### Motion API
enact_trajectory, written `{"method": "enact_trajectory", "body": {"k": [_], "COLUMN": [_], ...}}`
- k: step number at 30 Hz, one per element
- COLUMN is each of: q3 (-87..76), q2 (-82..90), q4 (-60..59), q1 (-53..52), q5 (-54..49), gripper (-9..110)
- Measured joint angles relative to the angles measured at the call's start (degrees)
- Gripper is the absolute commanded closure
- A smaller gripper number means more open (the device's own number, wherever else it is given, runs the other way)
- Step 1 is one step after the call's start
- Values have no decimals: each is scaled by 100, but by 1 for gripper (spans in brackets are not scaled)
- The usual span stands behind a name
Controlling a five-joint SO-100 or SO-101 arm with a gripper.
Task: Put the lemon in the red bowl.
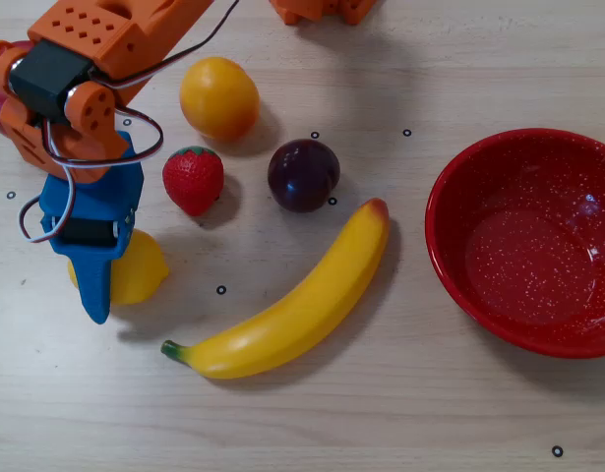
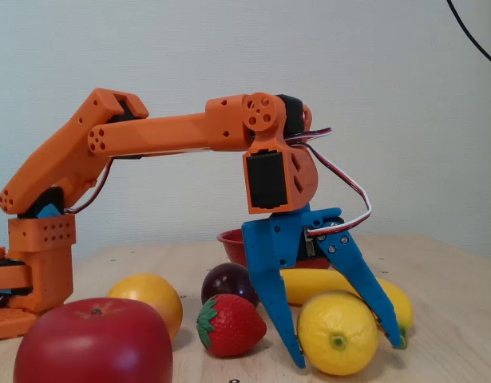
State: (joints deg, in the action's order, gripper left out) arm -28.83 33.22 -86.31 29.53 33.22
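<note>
We are clamping our blue two-finger gripper (image 2: 345, 351) on the pale yellow oval lemon (image 2: 338, 343), resting on the wooden table (image 1: 381, 413) far left of the glossy speckled red bowl (image 1: 450, 285) in the overhead view. Next comes lifting and carrying it over the long yellow banana (image 1: 302, 305).

Pale wooden table (image 1: 400, 413), banana (image 1: 292, 305), plum (image 1: 303, 174), strawberry (image 1: 193, 179), red bowl (image 1: 450, 265)
</note>
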Motion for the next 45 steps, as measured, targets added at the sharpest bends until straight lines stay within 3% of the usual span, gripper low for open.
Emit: {"method": "enact_trajectory", "body": {"k": [11,26,45], "q3": [-114,-2136,-2698], "q2": [185,2944,5326], "q4": [-668,-870,-1283], "q1": [0,-123,-3164], "q5": [9,-589,-3296], "gripper": [101,101,101]}}
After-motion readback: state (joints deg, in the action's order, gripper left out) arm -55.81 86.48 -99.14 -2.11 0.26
